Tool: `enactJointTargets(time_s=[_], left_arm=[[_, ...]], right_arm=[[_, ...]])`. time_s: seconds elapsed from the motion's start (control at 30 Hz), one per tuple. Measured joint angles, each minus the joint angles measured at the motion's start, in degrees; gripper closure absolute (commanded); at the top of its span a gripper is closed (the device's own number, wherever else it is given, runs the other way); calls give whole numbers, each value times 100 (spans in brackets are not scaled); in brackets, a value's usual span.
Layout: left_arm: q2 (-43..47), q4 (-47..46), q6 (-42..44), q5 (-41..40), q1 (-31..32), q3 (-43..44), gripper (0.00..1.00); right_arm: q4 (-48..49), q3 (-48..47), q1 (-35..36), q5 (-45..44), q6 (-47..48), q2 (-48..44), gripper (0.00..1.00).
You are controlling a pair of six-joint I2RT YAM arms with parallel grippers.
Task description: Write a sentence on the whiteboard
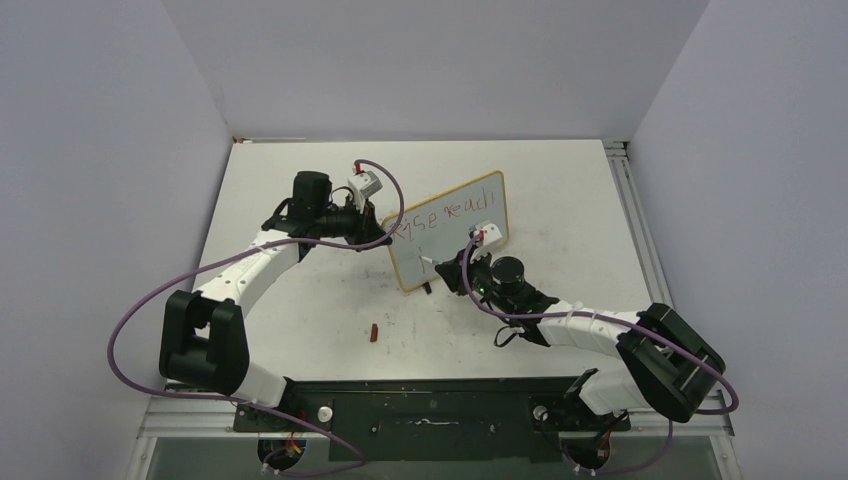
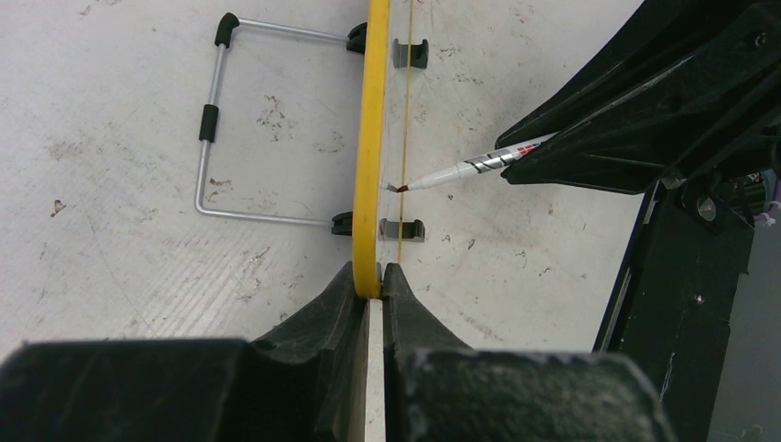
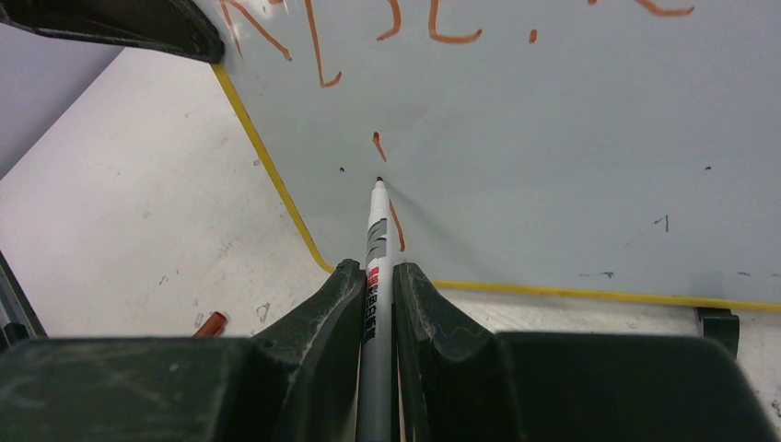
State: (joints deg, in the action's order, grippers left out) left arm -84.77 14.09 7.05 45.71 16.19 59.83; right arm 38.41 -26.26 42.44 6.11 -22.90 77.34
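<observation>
The whiteboard (image 1: 455, 240) with its yellow frame stands upright mid-table. My left gripper (image 1: 383, 238) is shut on its left edge; the left wrist view shows the frame (image 2: 371, 166) edge-on between my fingers. The sentence (image 1: 448, 214) in red-brown marker reads roughly "Ryse reach" on the top line. My right gripper (image 1: 452, 268) is shut on a white marker (image 3: 378, 267), its tip touching the board's lower left area, beside a short red stroke (image 3: 396, 226). The marker also shows in the left wrist view (image 2: 460, 170).
A red marker cap (image 1: 373, 332) lies on the table in front of the board; it also shows in the right wrist view (image 3: 211, 323). The board's wire stand (image 2: 216, 138) rests behind it. Grey walls close in the table on three sides.
</observation>
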Motion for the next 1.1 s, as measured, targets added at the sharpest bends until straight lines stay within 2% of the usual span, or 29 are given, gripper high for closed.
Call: enactJointTargets(time_s=[1.1], left_arm=[[2,4,0,-7,2,0,100]], right_arm=[[-17,-61,2,-208,125,-181,95]])
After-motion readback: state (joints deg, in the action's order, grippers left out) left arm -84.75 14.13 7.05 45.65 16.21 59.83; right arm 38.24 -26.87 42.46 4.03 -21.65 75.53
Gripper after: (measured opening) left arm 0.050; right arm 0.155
